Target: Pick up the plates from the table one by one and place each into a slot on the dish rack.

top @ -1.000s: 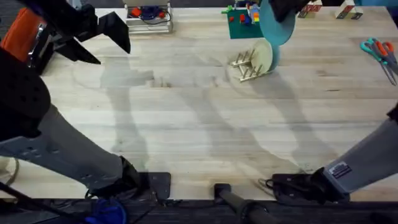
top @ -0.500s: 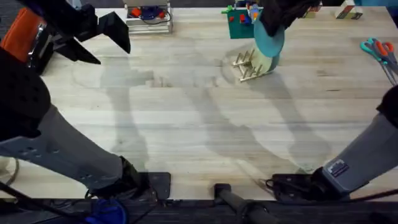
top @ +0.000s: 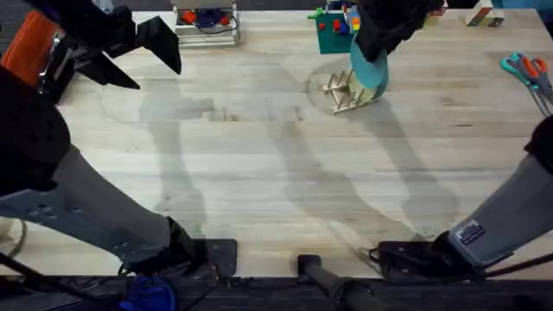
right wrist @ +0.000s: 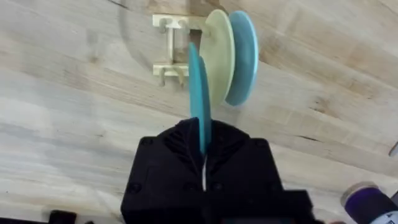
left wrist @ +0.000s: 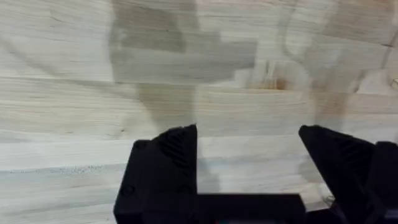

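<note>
My right gripper (right wrist: 202, 146) is shut on the rim of a turquoise-blue plate (right wrist: 199, 102), held on edge. The plate (top: 369, 69) hangs at the dish rack (top: 339, 92) at the far middle of the table (top: 276, 181). In the right wrist view a cream-green plate (right wrist: 219, 53) and a light blue plate (right wrist: 244, 56) stand upright in the rack (right wrist: 169, 48). The turquoise plate is parallel to them on the side of the free pegs. I cannot tell whether it touches the rack's base. My left gripper (left wrist: 249, 162) is open over bare wood at the far left (top: 143, 56).
A white wire basket (top: 206, 26) with coloured items stands at the far edge. A green block set (top: 333, 30) sits just behind the rack. Scissors (top: 529, 71) lie at the far right, with small boxes (top: 484, 15) beyond them.
My right gripper has carried the turquoise plate down and leftward from above the rack to the rack's pegs. The left arm has not moved.
</note>
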Robot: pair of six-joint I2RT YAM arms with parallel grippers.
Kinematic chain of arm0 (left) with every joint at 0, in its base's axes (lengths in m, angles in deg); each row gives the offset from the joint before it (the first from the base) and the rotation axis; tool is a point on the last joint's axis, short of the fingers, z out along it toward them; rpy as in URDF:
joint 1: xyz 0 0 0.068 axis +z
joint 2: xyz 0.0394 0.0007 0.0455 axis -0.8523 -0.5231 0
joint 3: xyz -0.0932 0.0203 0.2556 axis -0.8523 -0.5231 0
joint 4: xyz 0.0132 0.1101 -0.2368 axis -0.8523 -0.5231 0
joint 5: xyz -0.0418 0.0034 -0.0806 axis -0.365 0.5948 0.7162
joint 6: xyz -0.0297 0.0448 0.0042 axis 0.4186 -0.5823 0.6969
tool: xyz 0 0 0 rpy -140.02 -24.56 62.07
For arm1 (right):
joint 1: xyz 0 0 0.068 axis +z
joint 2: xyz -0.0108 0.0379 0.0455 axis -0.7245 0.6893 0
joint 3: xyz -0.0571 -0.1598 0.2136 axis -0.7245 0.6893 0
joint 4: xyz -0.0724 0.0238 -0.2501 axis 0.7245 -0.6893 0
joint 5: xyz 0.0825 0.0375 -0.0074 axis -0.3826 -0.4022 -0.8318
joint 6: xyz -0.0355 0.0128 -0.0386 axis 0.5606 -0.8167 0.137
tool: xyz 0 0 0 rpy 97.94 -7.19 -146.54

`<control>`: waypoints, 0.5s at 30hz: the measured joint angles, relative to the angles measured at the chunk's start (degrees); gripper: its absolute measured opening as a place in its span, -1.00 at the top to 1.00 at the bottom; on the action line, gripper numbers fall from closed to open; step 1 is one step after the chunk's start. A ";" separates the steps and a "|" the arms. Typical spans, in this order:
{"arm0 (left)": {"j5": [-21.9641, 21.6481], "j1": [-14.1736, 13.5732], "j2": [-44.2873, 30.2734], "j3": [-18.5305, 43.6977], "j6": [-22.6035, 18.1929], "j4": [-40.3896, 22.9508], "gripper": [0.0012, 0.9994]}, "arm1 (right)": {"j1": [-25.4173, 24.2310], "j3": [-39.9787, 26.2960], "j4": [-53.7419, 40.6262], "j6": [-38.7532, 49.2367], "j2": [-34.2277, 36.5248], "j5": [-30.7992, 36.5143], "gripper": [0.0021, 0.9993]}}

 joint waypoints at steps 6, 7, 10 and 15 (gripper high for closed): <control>0.00 0.00 0.00 -0.01 0.00 0.02 -0.99 | -0.02 1.77 2.51 -0.42 0.00 -0.02 0.94; 0.00 0.00 0.00 0.00 0.00 0.00 -0.99 | -0.02 2.05 2.99 -0.46 0.00 -0.02 0.94; 0.00 0.00 0.00 -0.02 0.00 0.00 -0.99 | -0.02 2.74 3.79 -0.66 0.00 -0.02 0.94; 0.00 0.00 0.00 -0.02 0.00 0.02 -0.99 | -0.02 3.05 4.51 -0.66 0.01 -0.02 0.94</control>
